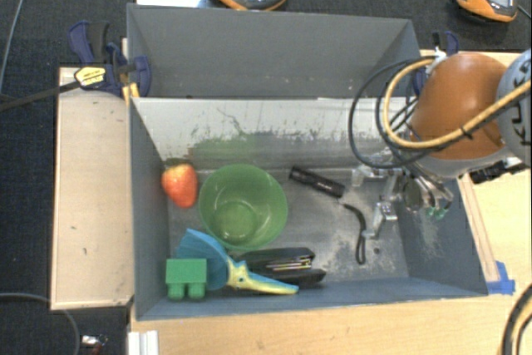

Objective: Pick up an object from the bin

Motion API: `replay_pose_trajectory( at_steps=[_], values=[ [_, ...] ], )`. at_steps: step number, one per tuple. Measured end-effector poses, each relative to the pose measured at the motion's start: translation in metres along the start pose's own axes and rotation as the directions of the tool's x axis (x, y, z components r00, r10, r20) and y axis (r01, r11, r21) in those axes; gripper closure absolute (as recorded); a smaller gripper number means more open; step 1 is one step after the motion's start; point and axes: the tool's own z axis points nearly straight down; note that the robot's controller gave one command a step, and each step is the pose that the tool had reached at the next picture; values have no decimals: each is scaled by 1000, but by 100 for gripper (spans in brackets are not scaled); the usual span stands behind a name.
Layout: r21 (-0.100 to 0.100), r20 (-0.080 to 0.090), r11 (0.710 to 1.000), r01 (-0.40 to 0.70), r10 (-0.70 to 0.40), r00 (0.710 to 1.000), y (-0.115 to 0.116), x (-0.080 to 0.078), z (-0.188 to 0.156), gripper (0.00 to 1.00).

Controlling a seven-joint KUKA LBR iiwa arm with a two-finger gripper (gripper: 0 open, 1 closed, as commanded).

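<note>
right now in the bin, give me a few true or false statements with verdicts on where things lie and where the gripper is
1. The green bowl stands left of the gripper. True.
2. The red fruit lies inside the bowl. False: it lies outside, beside the bowl's left rim.
3. The green block lies in the lower left corner of the bin. True.
4. The gripper hangs over the bowl. False: it is over the bin's right part, by a thin dark curved thing.
</note>
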Motion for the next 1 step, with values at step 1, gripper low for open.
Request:
replay_pose_trajectory(
  at_steps=[1],
  values=[
    [1,8,1000,3,-3,1000,0,-2,-5,0]
  ],
)
